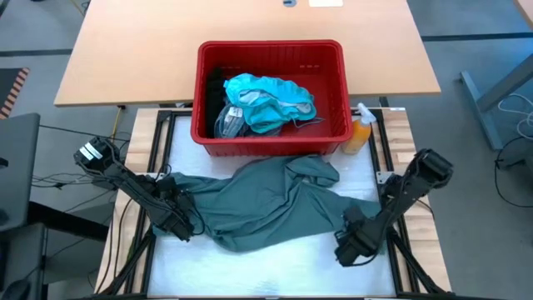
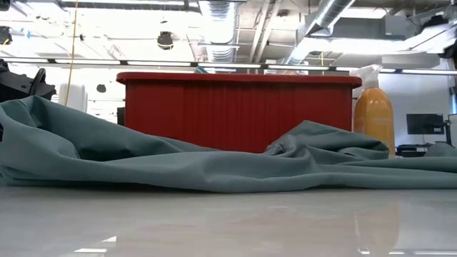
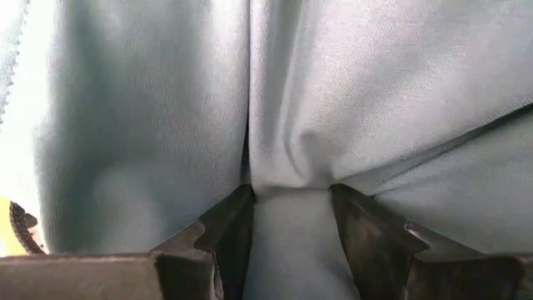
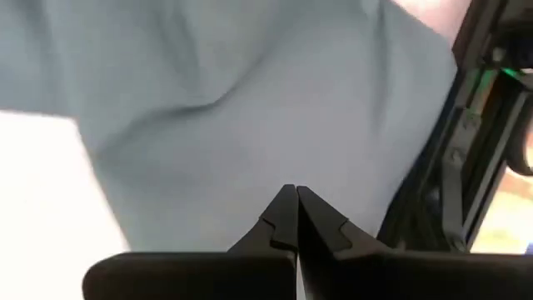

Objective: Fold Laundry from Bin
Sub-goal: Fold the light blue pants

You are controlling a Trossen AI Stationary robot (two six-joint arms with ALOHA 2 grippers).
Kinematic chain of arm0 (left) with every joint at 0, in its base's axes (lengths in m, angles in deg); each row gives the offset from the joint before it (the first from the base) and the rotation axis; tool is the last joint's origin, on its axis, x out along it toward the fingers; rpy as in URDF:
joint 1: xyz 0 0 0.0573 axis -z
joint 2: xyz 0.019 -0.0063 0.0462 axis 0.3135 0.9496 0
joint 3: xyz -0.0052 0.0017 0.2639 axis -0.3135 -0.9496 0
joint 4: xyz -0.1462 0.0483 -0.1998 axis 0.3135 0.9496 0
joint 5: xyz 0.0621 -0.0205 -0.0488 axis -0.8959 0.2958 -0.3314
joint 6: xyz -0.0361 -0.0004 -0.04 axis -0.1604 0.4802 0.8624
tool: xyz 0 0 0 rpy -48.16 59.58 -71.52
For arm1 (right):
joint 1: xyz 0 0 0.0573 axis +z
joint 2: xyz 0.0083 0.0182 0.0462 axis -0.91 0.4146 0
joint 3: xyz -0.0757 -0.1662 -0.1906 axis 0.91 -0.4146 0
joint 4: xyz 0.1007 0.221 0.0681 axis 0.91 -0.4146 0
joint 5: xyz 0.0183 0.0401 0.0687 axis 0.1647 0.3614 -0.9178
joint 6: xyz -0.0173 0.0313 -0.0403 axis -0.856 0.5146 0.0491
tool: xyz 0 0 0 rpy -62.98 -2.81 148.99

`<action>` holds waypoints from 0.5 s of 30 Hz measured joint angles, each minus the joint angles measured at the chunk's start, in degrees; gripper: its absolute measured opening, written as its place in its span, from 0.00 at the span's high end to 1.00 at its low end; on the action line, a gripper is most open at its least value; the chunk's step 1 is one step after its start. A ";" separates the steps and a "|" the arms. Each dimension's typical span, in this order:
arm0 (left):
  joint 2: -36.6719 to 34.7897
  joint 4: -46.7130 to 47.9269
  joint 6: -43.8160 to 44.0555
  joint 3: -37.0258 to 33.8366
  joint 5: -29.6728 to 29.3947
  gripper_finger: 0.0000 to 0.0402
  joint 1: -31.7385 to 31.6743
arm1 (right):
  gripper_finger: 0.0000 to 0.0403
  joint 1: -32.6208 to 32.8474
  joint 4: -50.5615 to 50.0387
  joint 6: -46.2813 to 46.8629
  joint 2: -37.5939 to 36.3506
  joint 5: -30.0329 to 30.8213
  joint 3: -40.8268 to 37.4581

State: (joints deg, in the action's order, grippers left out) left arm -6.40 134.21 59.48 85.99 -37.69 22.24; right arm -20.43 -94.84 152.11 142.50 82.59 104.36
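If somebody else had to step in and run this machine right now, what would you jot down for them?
Left gripper: part open with a fold of the grey-green garment bunched between its fingers, at the garment's left edge.
Right gripper: shut, fingertips together, low at the garment's right edge; whether it pinches any cloth cannot be told.
Grey-green garment: out of the bin, lying rumpled across the white table top, not yet flat.
Red bin: behind the garment, holding a bright teal garment and other laundry.
Orange spray bottle: beside the bin's right corner.
Done: one garment pulled out. Left: spread it, fold it, then the rest.
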 joint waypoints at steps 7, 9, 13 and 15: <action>-0.01 0.02 0.34 0.01 0.14 0.60 0.17 | 0.95 -2.59 5.91 -5.83 6.09 -5.24 -6.64; -0.02 0.02 0.24 0.02 0.24 0.60 0.17 | 0.95 -2.59 4.28 -6.16 6.96 -8.30 -7.65; -0.02 0.01 0.22 0.02 0.24 0.60 0.15 | 0.95 -1.38 -6.70 -4.16 8.12 -13.60 -8.05; -0.02 0.02 0.22 0.02 0.24 0.60 0.15 | 0.94 -0.88 -13.18 -3.12 8.07 -14.67 -6.79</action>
State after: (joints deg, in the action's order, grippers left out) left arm -6.42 134.23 59.70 86.02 -37.45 22.40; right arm -21.31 -108.02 148.99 150.57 67.91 97.57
